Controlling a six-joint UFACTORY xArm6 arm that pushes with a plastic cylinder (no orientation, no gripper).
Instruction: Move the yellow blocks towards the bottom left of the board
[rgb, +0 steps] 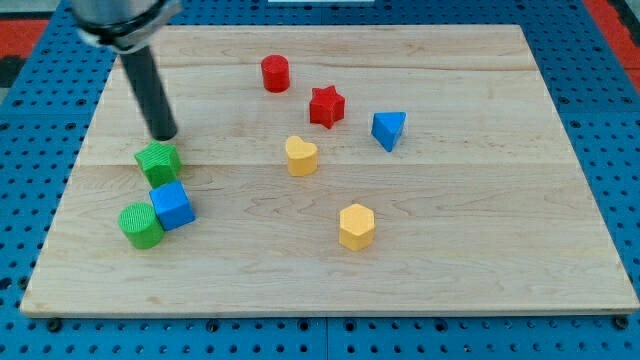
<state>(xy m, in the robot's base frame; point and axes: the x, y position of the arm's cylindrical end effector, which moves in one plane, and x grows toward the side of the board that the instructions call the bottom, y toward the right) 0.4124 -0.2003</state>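
Observation:
A yellow heart-shaped block (301, 156) lies near the middle of the wooden board (480, 230). A yellow hexagonal block (356, 226) lies below it and to its right. My tip (164, 136) is at the view's left, just above a green block (158, 163) and close to it. The tip is far to the left of both yellow blocks.
A blue cube (172, 205) and a green cylinder (140, 225) sit together at the lower left, below the green block. A red cylinder (275, 74), a red star (326, 106) and a blue triangular block (389, 130) lie in the upper middle.

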